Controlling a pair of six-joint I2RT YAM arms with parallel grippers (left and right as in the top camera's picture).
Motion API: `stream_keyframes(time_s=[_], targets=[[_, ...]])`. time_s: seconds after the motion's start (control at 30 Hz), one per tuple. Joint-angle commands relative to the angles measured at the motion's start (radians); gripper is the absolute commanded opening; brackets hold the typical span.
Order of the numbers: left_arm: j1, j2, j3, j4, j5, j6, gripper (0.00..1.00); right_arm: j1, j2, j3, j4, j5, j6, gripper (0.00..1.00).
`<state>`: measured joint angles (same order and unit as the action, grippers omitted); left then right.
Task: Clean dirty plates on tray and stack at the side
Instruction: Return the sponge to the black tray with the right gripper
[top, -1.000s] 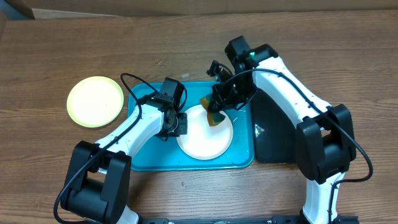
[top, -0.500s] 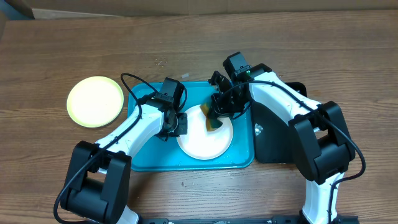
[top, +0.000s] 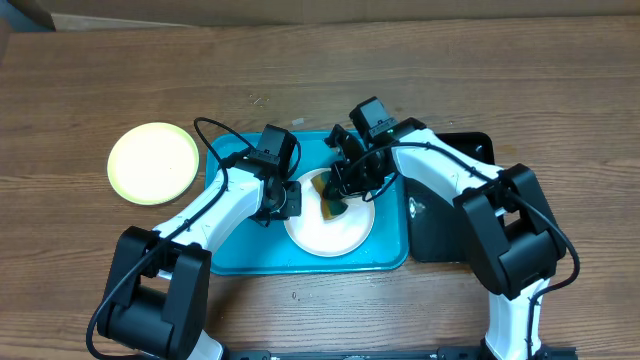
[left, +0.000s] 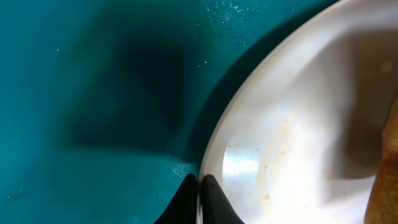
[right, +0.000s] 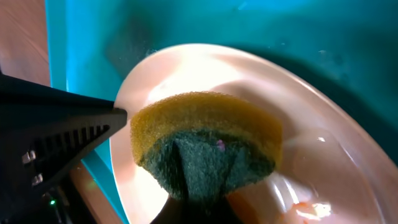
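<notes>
A white plate (top: 330, 222) lies on the turquoise tray (top: 240, 255). My left gripper (top: 291, 199) is shut on the plate's left rim; in the left wrist view its fingers (left: 200, 194) pinch the rim of the plate (left: 292, 143). My right gripper (top: 338, 192) is shut on a yellow-and-green sponge (top: 326, 189) pressed on the plate's upper left part. In the right wrist view the sponge (right: 208, 140) sits on the plate (right: 311, 124), with an orange smear (right: 305, 208) near the jaws. A pale yellow-green plate (top: 153, 162) lies on the table left of the tray.
A black glossy tray (top: 445, 215) lies right of the turquoise tray, under my right arm. A cardboard edge (top: 300, 8) runs along the table's back. The turquoise tray floor shows in the left wrist view (left: 93, 93).
My right gripper has moved left and down across the plate with the sponge. The left gripper has stayed on the rim.
</notes>
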<state>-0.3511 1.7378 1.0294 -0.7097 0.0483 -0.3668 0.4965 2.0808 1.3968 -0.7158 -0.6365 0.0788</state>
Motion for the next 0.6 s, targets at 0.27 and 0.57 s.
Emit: stream_keyframes(time_s=[0.27, 0.57], targets=[[0.004, 0.008, 0.006, -0.001, 0.004, -0.014, 0.05, -0.127, -0.055, 0.098, -0.050, 0.008, -0.001, 0.04], [0.004, 0.008, 0.006, -0.001, 0.004, -0.014, 0.08, -0.237, -0.234, 0.172, -0.352, 0.118, -0.034, 0.04]])
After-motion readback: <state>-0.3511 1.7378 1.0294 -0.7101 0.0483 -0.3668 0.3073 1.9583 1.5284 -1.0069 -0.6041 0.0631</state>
